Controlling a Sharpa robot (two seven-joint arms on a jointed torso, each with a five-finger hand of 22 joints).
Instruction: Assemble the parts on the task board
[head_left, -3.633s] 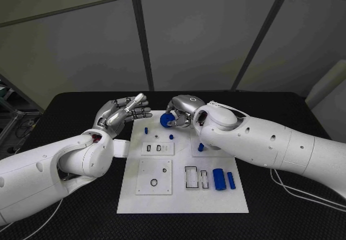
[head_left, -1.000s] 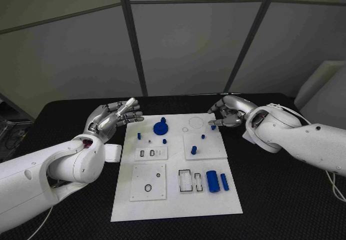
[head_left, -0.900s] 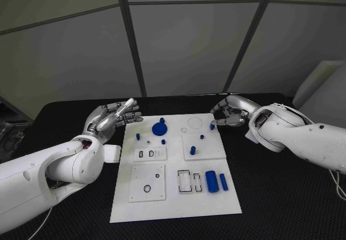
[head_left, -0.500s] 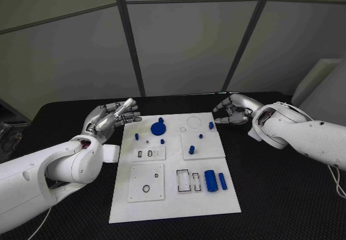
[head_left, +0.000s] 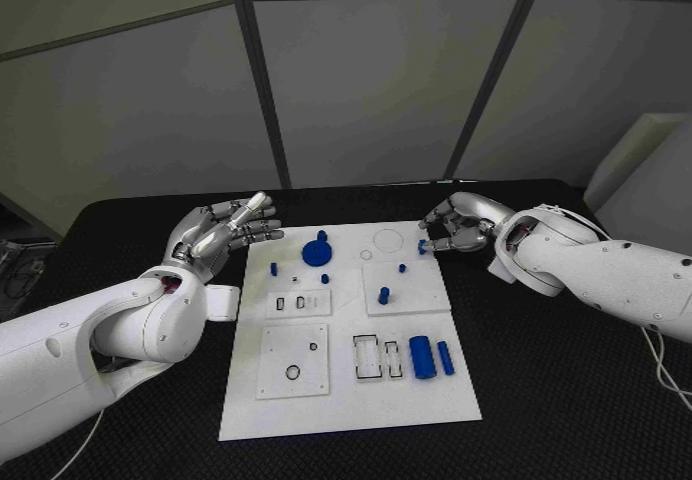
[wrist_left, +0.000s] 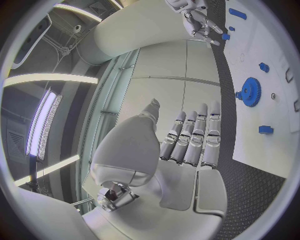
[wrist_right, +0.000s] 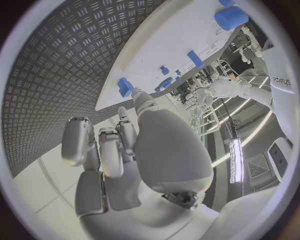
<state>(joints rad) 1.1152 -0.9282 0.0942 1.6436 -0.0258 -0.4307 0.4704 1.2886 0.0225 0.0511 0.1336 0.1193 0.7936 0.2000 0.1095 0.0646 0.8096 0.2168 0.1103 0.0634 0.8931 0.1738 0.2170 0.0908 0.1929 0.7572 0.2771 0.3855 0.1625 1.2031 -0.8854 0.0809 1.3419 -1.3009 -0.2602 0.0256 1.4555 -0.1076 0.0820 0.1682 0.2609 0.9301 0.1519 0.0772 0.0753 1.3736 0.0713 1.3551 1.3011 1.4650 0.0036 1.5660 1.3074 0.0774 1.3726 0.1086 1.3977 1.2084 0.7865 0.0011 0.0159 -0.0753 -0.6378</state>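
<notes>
The white task board (head_left: 346, 400) lies mid-table. A blue gear (head_left: 316, 252) sits on its far left part, also seen as the gear (wrist_left: 250, 93). Small blue pegs (head_left: 384, 295) stand around it. A thick blue cylinder (head_left: 421, 357) and a thinner one (head_left: 446, 357) lie at the near right. My right hand (head_left: 456, 226) hovers at the board's far right corner, its fingers loosely bent and holding nothing. One fingertip (wrist_right: 139, 96) is right beside a small blue peg (wrist_right: 125, 87); I cannot tell if they touch. My left hand (head_left: 222, 232) is raised left of the board, fingers straight and empty.
Two white inset plates with slots (head_left: 297, 302) and holes (head_left: 300, 360) sit on the board's left half. A rectangular recess (head_left: 366, 357) lies beside the cylinders. Black table (head_left: 562, 400) surrounds the board on all sides.
The right hand, which held the blue gear over the board, has let it go on the board and drawn back to the far right corner. It has just edged towards the corner peg. The left hand has stayed put.
</notes>
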